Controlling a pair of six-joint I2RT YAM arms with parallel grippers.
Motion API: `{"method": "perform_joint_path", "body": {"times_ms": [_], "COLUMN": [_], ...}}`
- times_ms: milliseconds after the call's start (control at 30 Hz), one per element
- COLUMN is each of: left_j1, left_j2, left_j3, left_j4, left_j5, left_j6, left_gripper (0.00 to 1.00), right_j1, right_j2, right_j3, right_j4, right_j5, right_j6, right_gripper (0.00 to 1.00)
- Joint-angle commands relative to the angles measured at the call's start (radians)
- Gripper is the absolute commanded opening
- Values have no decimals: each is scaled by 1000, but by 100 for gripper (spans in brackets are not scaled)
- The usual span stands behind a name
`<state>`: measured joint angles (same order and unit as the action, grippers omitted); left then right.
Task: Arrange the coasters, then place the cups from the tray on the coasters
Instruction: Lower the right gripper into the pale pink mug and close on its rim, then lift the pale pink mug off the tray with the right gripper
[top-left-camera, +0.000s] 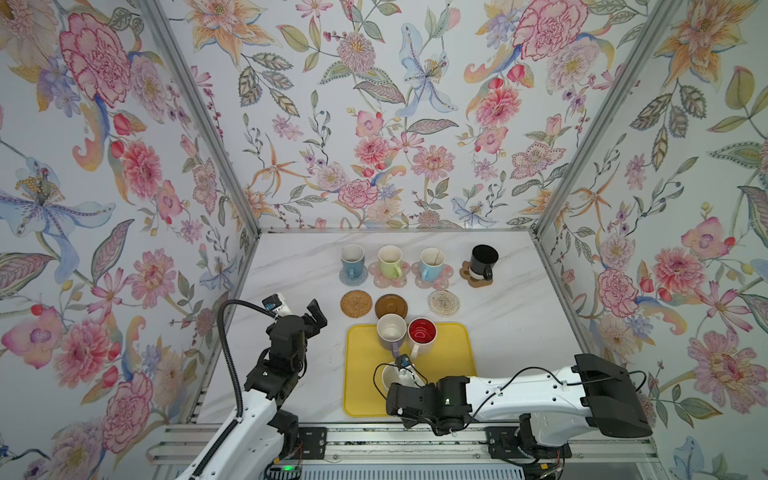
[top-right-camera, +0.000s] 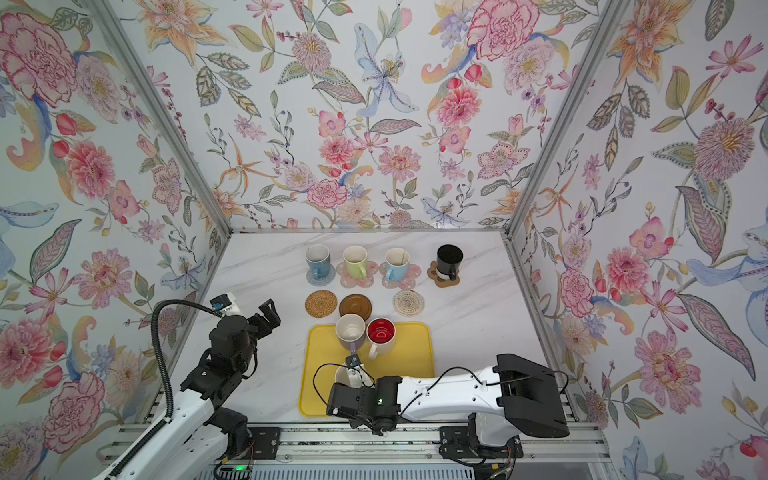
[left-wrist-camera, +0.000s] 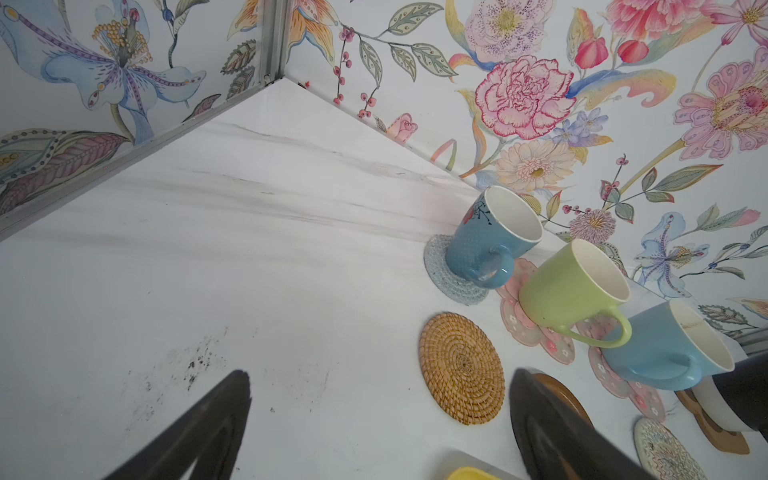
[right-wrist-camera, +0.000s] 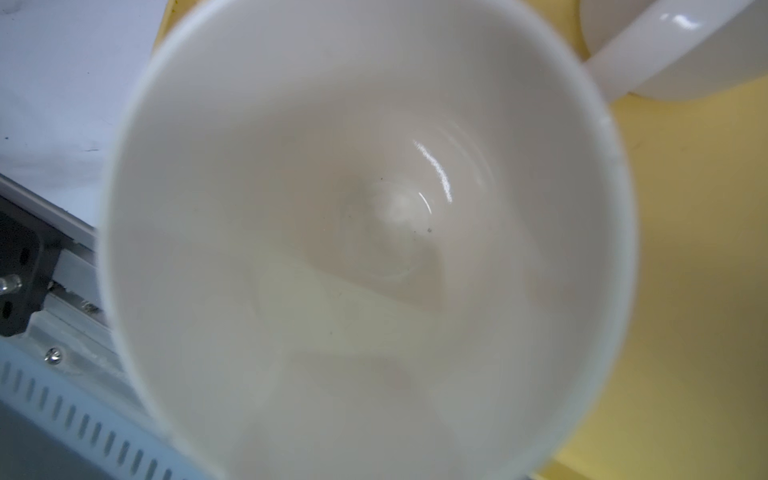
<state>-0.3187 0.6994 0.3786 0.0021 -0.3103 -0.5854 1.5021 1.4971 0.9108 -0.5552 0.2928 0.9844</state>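
The left end effector (top-left-camera: 316, 311) stands wide open; right end effector (top-left-camera: 401, 380) at pale cup (top-left-camera: 387, 376), seven o'clock on tray (top-left-camera: 453, 361), perhaps gripping: cannot tell.

White marble tabletop (top-left-camera: 291, 270): seven coasters (top-left-camera: 355, 303) in two rows, yellow tray (top-left-camera: 453, 361) nearer robot.

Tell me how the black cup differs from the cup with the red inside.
Colour: the black cup is dark inside, and outside dark with a white bottom, while the red-inside cup is white outside. Place: the black cup stands on the brown paw coaster in the far row, while the red-inside cup sits on the yellow tray. Both stand upright, with their handles toward the near side.
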Motion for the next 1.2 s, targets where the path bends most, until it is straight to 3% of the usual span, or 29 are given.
{"method": "perform_joint_path", "body": {"times_ms": [0,300,767,1167], "left_j1": [15,22,33,39], "left_j2": [-1,-11,-27,-61], "left_j3": [-21,-27,-36,-52], "left_j4": [0,-3,-21,-43], "left_j5": [11,13,19,13], "left_j6": [-10,-10,-10,-20], "left_gripper": [99,99,99,99], "right_j1": [-8,-12,-23,-86], "right_j2": [23,41,40,31], "right_j3": [33,46,92,190], "right_j4": [-5,-5,-6,-10], "right_j5": [17,22,23,11], "right_j6": [-33,-59,-131,-243], "right_gripper": [38,30,9,2]}}
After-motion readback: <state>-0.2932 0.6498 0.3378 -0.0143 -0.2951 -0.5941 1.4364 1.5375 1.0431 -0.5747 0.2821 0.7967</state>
